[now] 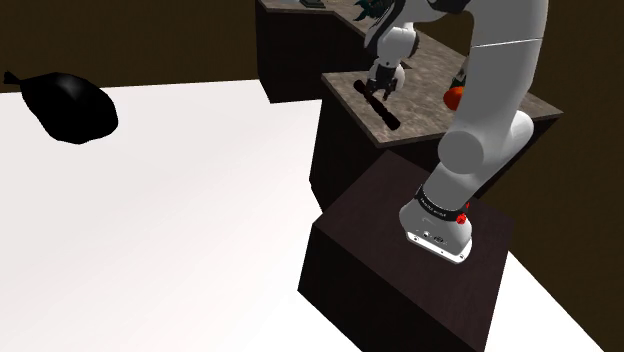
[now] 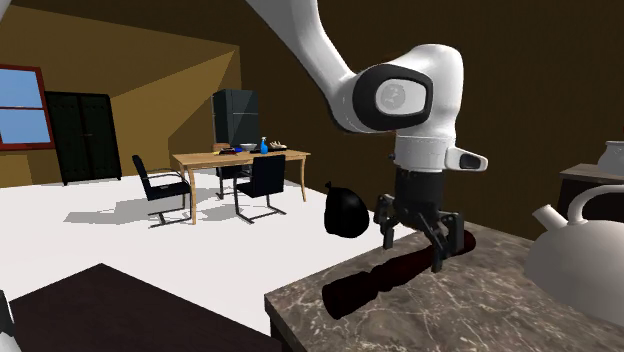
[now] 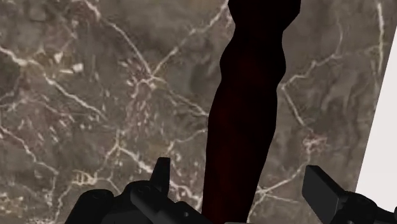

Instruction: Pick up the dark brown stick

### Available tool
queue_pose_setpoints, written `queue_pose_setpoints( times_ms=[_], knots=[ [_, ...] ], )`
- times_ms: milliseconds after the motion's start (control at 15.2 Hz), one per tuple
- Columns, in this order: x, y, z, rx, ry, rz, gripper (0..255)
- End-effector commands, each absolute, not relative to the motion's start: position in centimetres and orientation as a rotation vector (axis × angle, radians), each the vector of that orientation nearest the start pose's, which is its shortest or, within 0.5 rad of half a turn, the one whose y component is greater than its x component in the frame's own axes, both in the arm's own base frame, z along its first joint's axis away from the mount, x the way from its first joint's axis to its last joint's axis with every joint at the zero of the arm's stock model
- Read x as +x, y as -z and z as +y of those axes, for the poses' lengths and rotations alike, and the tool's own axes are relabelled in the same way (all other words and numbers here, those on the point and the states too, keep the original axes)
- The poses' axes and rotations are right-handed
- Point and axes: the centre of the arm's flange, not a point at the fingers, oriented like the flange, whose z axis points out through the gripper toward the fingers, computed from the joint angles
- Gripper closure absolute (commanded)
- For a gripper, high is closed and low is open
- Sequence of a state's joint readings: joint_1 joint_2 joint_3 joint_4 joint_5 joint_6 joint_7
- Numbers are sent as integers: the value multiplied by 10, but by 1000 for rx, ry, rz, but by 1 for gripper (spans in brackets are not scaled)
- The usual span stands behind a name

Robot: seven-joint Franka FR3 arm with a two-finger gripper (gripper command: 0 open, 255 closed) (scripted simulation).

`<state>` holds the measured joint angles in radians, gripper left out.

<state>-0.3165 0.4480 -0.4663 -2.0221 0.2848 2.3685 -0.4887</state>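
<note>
Lengthwise, the dark brown stick (image 2: 375, 280) lies flat on the marble counter (image 2: 480, 310), straddled crosswise by the open, empty hand (image 2: 414, 242).

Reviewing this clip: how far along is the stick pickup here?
Done: the open claw is lined up over the stick, with a finger on each side of it in the wrist view. In hand: the grasp looks about to happen, but neither finger touches the stick. Left: closing and lifting, as the stick lies flat on the counter.
</note>
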Motion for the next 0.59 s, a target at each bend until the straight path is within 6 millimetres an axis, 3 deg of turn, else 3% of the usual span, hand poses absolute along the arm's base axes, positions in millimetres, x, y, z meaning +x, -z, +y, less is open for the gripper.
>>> queue_pose_setpoints(
  times_ms=[0, 198, 264, 528],
  knots=[
    [431, -232, -414, -3036, -50, 724, 0],
    [431, -224, -414, -3036, -50, 724, 0],
    [431, -223, -415, -3036, -50, 724, 255],
    [431, -224, -415, -3036, -50, 724, 255]
  ],
)
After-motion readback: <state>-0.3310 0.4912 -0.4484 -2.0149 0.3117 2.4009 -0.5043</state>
